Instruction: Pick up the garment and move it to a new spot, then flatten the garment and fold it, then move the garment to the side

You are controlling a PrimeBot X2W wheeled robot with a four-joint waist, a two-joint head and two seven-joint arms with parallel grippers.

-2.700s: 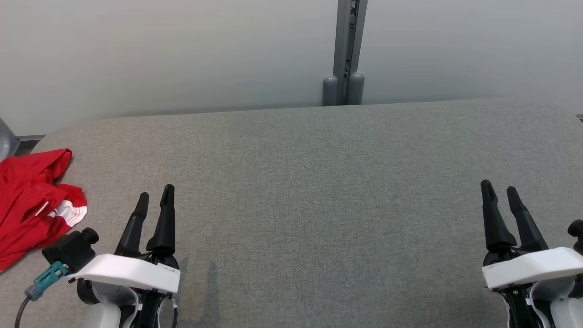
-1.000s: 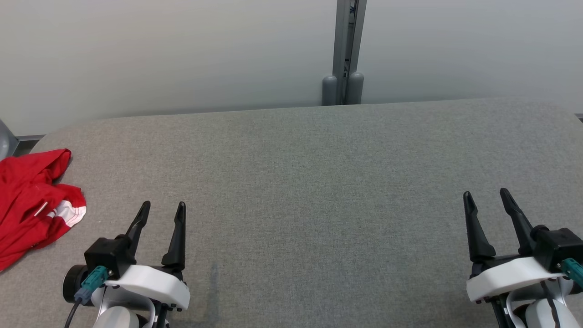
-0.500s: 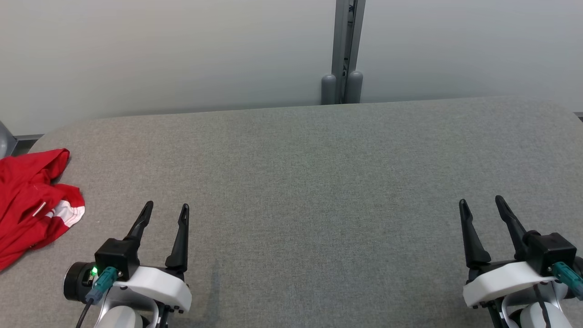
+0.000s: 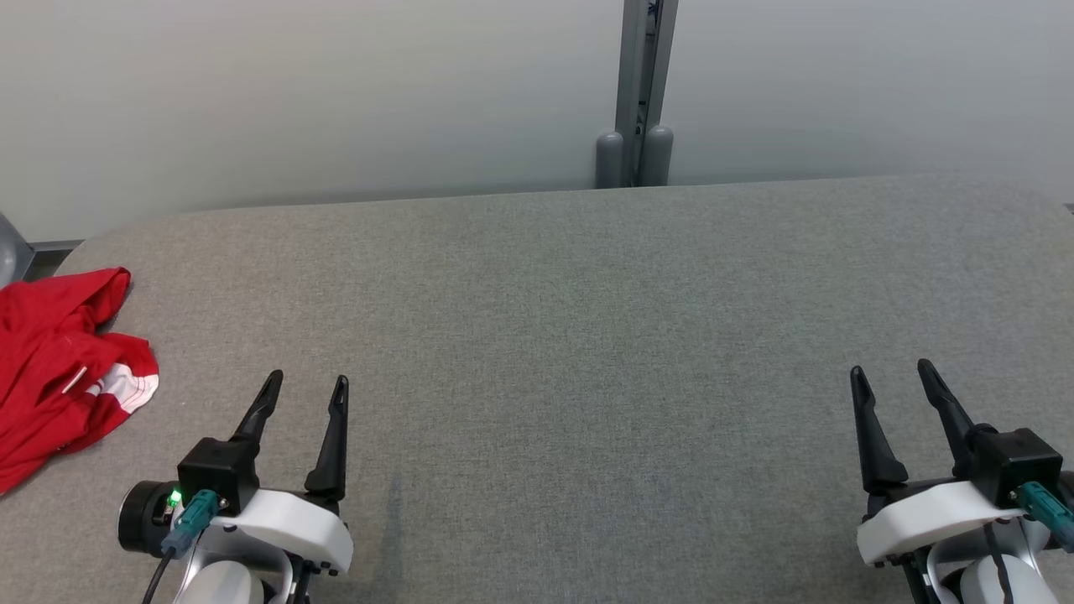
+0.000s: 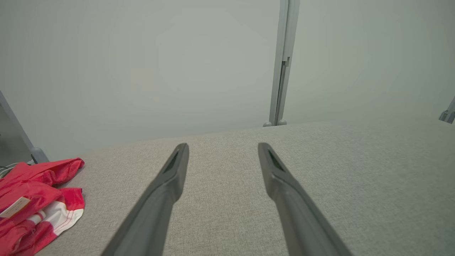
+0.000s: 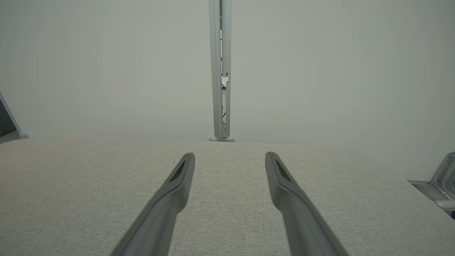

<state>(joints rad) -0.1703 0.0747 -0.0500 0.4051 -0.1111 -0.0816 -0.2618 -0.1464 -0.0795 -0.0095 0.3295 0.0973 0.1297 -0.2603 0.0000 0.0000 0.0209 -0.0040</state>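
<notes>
Reading any labels or print on it? (M)

One small white tag point(image 4: 74, 379) sewn on the red garment point(image 4: 59, 369); whatever is printed on it is too small to make out, also in the left wrist view point(image 5: 14, 207). White panel with thin red stripes next to it. (J)

Grippers? (M)

Left gripper point(image 4: 307, 377): fingers spread wide, nothing between them, touching nothing, tips over bare table point(image 4: 545, 319). Same from its own camera point(image 5: 223, 145). Green light point(image 4: 174, 500) lit on its wrist, teal connector point(image 4: 191, 513) plugged in beside it. Right gripper point(image 4: 889, 367): also spread wide and holding nothing, over bare grey fabric near the right side point(image 6: 230, 155). Both point away from the robot, toward the grey post point(image 4: 638, 92) side. (J)

Garment position and axis? (M)

Crumpled heap at the table's left edge, left of the left gripper and well apart from it, far from the right one. The visible part runs far to near along that edge, with the striped panel facing the left gripper. The frame edge cuts it off, so the true long axis can't be told. (J)
</notes>
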